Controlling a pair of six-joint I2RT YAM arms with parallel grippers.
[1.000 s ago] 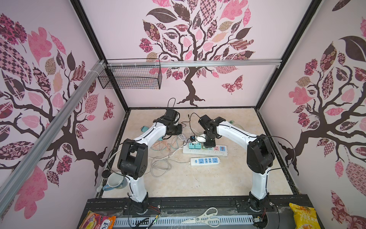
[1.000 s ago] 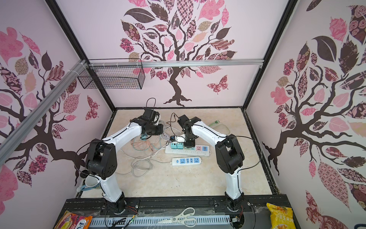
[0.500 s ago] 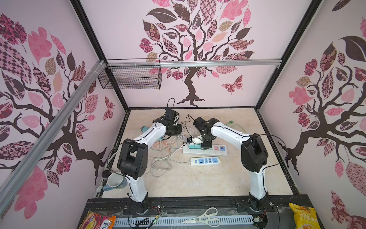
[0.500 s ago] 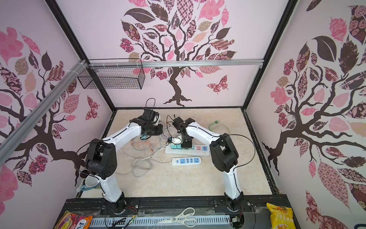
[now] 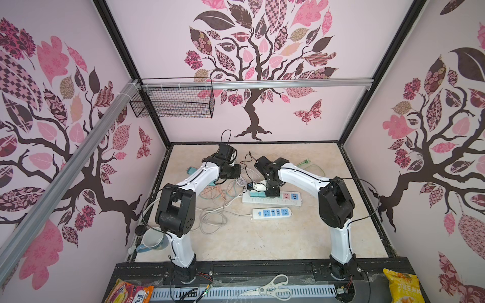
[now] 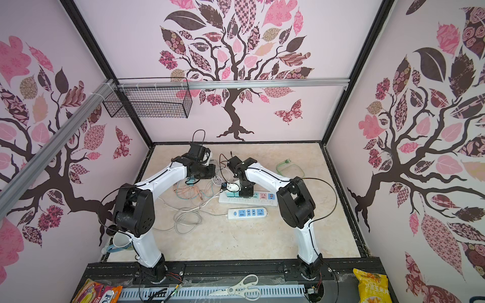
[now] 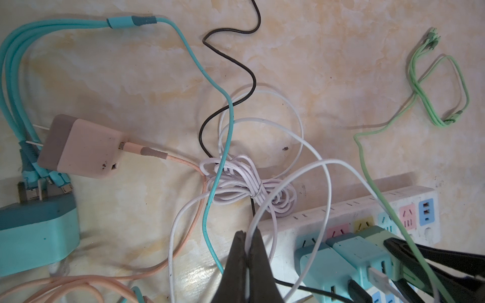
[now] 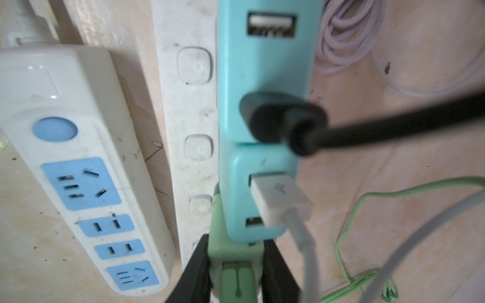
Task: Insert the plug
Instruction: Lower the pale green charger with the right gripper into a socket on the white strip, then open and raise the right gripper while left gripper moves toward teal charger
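On the surface (image 5: 262,241), the short power strip (image 5: 271,213) lies just before the long power strip (image 5: 271,200). 3 chargers (image 7: 349,258) stand side by side in the long strip's left part. A cable tangle (image 5: 217,194) lies left of both strips, and a mug (image 5: 153,240) stands at the front-left corner.

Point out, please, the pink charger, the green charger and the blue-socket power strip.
pink charger (image 7: 81,149): left wrist view, top face.
green charger (image 8: 223,249): right wrist view, its body.
blue-socket power strip (image 5: 271,213): a top view, socket row.

This is a robot-lab test booth: tree-decal wall panels (image 5: 168,52) in a black frame (image 5: 117,39), 2 arms (image 5: 199,177) bolted to a base rail (image 5: 262,269).
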